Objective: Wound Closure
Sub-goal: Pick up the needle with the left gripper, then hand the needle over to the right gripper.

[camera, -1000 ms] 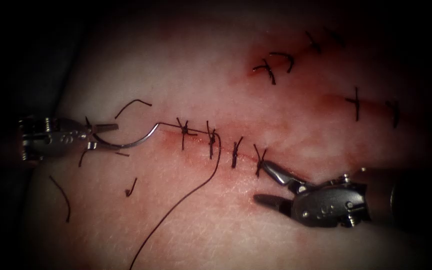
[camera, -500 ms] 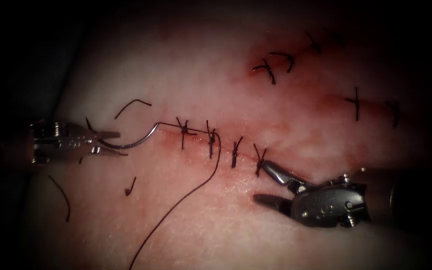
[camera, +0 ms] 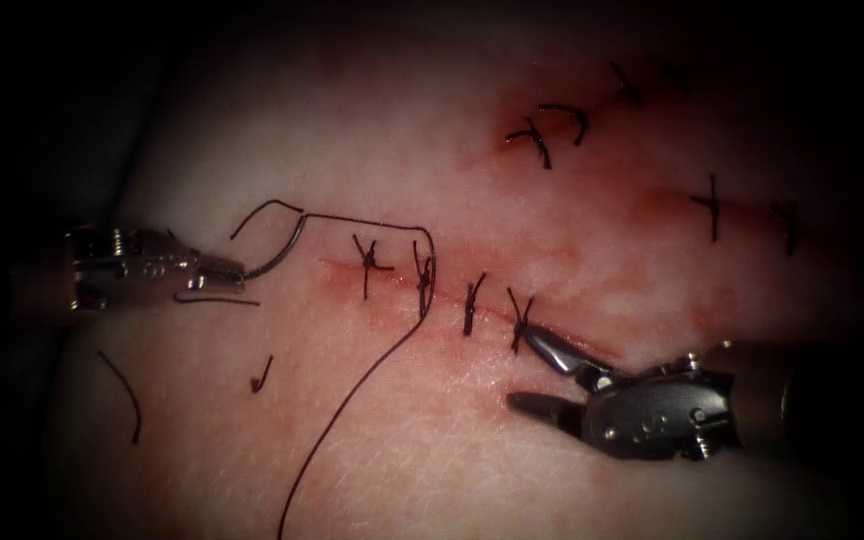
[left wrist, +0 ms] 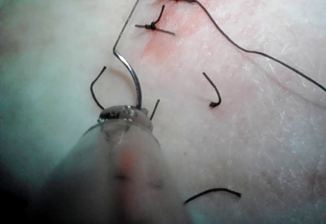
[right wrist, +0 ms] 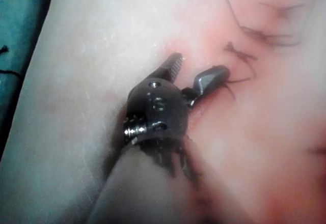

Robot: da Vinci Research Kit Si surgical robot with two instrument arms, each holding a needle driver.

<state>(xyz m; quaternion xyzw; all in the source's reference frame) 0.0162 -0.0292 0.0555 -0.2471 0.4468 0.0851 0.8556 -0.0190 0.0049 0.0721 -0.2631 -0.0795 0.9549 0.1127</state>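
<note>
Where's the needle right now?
Free of the tissue, left of the cut in the endoscope view: the left tool grips the needle near its middle.

left claw gripping needle near its middle, clear of tissue, right claw open, empty

Endoscope view: dim overall, heavy vignette — corners and edges near black, light pooled mid-frame on tissue. Small glints on right tool metal, soft shadow under its lower jaw. Left tool sits at edge of lit zone, shaft fading into dark. Left wrist view: bright, washed out; shaft up close badly out of focus, thread fairly crisp. Right wrist view: pale, soft throughout — bkgd stitches blurred.
</note>
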